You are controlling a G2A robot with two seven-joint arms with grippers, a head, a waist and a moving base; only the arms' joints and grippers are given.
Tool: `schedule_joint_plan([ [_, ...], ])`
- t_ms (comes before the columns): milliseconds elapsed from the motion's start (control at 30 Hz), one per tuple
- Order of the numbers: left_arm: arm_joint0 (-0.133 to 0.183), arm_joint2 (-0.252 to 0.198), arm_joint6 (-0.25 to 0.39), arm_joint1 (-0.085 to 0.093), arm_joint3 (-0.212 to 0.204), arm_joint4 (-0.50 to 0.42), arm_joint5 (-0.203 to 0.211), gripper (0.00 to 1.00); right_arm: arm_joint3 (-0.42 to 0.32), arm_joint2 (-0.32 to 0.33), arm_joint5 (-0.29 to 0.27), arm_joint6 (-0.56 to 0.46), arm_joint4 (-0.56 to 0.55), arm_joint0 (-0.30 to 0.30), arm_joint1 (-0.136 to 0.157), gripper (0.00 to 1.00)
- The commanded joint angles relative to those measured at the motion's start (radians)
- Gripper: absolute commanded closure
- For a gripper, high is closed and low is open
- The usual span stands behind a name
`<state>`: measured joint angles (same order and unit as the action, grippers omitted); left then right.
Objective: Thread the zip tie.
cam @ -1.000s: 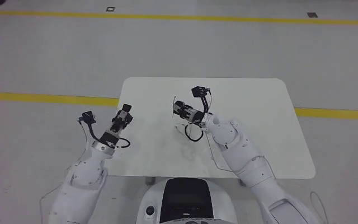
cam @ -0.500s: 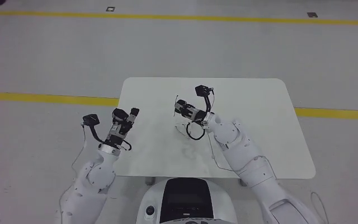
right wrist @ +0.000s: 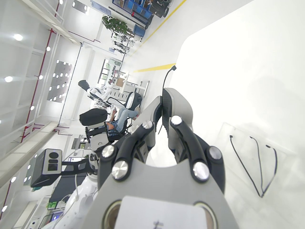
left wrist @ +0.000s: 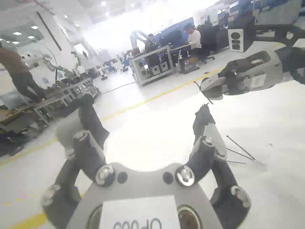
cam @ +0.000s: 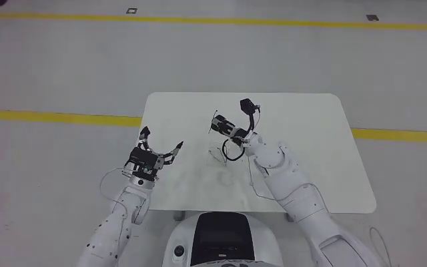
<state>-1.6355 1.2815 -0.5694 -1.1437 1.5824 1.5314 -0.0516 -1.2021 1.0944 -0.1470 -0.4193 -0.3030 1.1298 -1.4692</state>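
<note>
Over a white rounded table (cam: 300,147), a thin black plastic zip tie (right wrist: 166,77) was clamped in the right gripper (right wrist: 163,96). The left gripper (left wrist: 145,110), spread and empty, was judged best closed near the tie's free end.

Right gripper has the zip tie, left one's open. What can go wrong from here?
1. The right gripper pinches the zip tie across its strap, with the head poking out beyond it. A strap that thin may twist or slip when pushed.
2. The left gripper, open and empty, might snag the spare ties on the table while approaching.
</note>
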Motion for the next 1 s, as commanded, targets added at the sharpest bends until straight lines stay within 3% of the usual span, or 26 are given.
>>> schedule_joint_plan([
  [0,0.0,0.0,0.001,0.0,0.001,-0.002,0.004,0.0,0.0,0.0,0.0,-0.001,0.0,0.0,0.0,1.0],
  [133,0.002,0.001,0.004,0.001,0.0,0.01,-0.002,0.0,-0.015,-0.011,0.016,0.016,-0.017,0.008,-0.001,1.0],
  [200,0.021,-0.023,-0.014,0.015,-0.01,0.039,-0.06,0.0,-0.025,-0.026,0.044,0.026,-0.026,0.007,-0.004,1.0],
  [267,0.056,-0.087,-0.054,0.054,-0.051,0.039,-0.161,0.0,-0.029,-0.042,0.073,0.039,-0.026,0.0,-0.009,1.0],
  [300,0.078,-0.129,-0.085,0.077,-0.083,0.039,-0.236,0.0,-0.03,-0.05,0.082,0.045,-0.025,-0.004,-0.012,1.0],
  [333,0.12,-0.194,-0.124,0.11,-0.134,0.039,-0.288,0.0,-0.029,-0.061,0.093,0.051,-0.023,-0.009,-0.015,1.0],
  [467,0.266,-0.343,-0.156,0.202,-0.228,0.039,-0.288,0.0,-0.025,-0.09,0.125,0.073,-0.017,-0.027,-0.026,1.0],
  [567,0.345,-0.435,-0.118,0.252,-0.238,0.039,-0.288,0.0,-0.021,-0.106,0.152,0.087,0.004,-0.034,-0.034,1.0],
  [633,0.38,-0.473,-0.099,0.274,-0.233,0.039,-0.288,0.0,-0.018,-0.116,0.148,0.07,0.016,-0.039,-0.037,1.0],
  [933,0.38,-0.473,-0.096,0.275,-0.235,0.039,-0.288,0.0,-0.022,-0.117,0.151,0.079,0.011,-0.034,-0.037,1.0],
  [967,0.392,-0.481,-0.096,0.277,-0.244,0.039,-0.288,0.0,-0.029,-0.121,0.157,0.084,0.006,-0.031,-0.037,1.0],
])
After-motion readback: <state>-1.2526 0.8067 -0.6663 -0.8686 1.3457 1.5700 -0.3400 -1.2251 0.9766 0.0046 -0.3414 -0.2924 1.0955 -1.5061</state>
